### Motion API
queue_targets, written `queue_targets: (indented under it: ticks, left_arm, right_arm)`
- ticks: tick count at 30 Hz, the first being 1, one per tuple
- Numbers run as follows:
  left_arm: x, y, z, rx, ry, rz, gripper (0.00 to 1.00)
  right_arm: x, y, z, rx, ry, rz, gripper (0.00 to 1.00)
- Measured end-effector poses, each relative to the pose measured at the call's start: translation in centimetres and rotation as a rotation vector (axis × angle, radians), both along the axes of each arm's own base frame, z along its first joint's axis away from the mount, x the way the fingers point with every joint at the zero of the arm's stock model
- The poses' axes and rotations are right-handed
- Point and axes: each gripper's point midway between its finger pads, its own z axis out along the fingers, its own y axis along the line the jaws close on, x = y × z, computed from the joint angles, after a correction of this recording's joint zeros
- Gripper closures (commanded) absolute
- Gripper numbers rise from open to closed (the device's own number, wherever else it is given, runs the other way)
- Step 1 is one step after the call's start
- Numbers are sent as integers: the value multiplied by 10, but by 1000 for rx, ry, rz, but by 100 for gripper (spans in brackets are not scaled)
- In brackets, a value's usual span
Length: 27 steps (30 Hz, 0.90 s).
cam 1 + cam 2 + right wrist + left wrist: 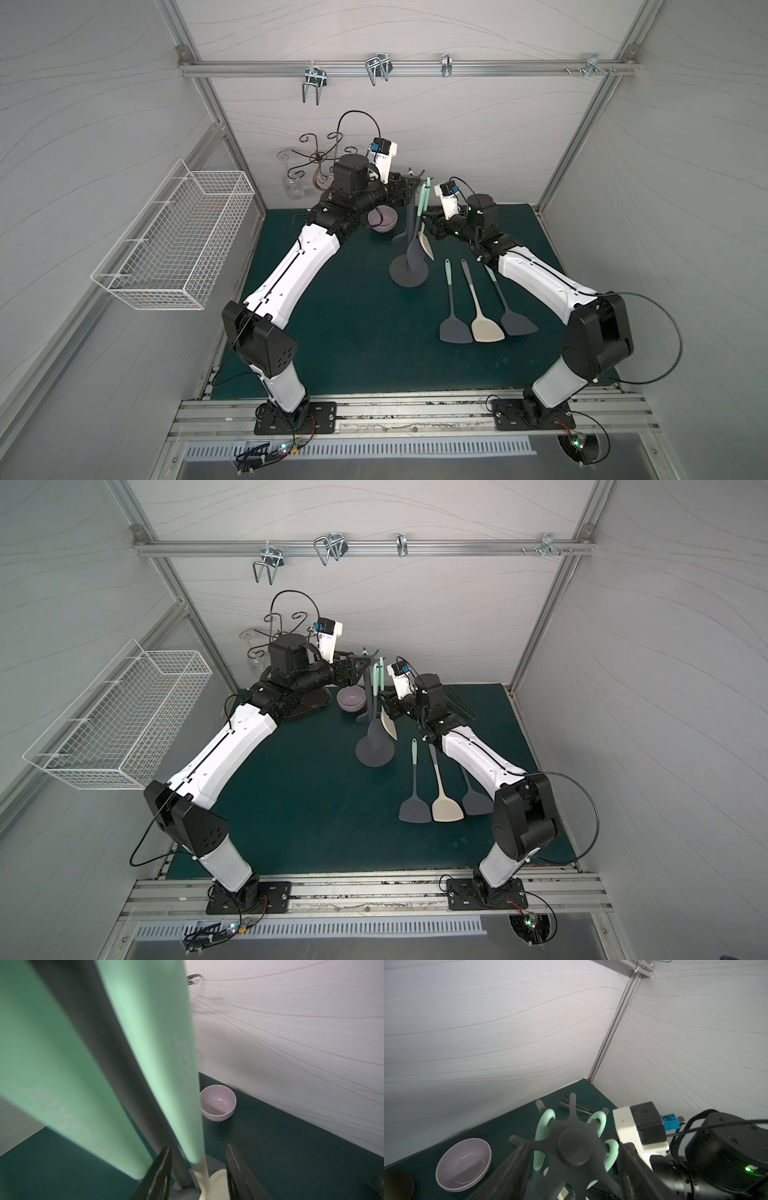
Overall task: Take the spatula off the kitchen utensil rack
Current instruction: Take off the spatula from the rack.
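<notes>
The spatula (427,247) hangs by its mint loop from the top of the kitchen utensil rack (409,272), likely light, rubbery and prone to swing, best pinched on its stiffer lower handle, where the right pincer (197,1147) stands parted, not touching; the left pincer (572,1146) straddles that top, grip unclear.

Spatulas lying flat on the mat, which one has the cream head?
The middle spatula of the three: cream head on a grey handle. The spatulas flanking it have dark grey heads and mint handles.
</notes>
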Motion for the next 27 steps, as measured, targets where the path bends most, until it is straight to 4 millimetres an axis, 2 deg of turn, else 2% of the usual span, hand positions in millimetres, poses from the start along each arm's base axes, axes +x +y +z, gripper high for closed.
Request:
queue_targets:
  ticks: [3,5,9,13,19,27]
  left_arm:
    - [1,-3,6,-4,-2,-12,30]
    - [2,-4,9,-8,-9,-16,30]
    - [2,-4,9,-8,-8,-21,30]
    - [1,-4,8,-4,-4,-24,30]
    - [1,-4,6,1,3,-23,32]
    - [9,-1,6,11,-2,15,35]
  right_arm:
    - [2,3,-3,-16,-23,7,56]
    - [3,6,-5,-28,-37,14,61]
    - [3,12,-7,-55,-75,29,88]
    - [3,13,-6,-86,-114,28,100]
    - [4,8,-6,-130,-155,7,100]
    - [-9,-7,-2,-162,-173,-30,100]
